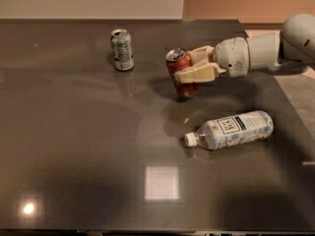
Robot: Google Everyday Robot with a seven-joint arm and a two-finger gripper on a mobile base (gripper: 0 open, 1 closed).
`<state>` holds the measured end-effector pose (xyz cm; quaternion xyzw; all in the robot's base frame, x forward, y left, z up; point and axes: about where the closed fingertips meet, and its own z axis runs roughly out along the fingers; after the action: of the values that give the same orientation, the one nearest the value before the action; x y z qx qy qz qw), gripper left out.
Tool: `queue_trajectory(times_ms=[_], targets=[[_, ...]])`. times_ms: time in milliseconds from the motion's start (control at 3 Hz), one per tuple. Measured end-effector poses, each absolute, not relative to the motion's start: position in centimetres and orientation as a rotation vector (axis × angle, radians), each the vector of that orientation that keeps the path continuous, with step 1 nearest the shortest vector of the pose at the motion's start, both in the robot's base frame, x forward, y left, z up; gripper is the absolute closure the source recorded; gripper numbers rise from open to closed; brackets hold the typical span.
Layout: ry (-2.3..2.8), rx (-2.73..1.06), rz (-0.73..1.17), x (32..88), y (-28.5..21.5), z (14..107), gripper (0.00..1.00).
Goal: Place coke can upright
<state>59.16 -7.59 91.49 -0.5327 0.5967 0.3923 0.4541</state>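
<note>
The red coke can (180, 68) with a silver top stands nearly upright, leaning slightly left, at the middle right of the dark table (78, 146). Its base is at or just above the tabletop; I cannot tell if it touches. My gripper (188, 65) reaches in from the right on a white arm and is shut on the can, one cream finger (197, 74) across its front, the other behind it.
A white-and-green can (122, 49) stands upright at the back, left of the coke can. A clear plastic water bottle (231, 130) lies on its side in front of the gripper, cap pointing left. The table's right edge runs just beyond the bottle.
</note>
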Motion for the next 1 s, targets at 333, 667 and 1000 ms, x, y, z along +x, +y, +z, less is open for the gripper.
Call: queue_trajectory(times_ms=[333, 667, 1000], targets=[[1.462, -1.243, 0.991, 59.97, -7.52, 90.83, 1.00], [1.428, -1.175, 1.031, 60.45, -7.77, 90.33, 0.83], [1.377, -1.133, 1.072, 60.65, -7.86, 90.09, 0.61]])
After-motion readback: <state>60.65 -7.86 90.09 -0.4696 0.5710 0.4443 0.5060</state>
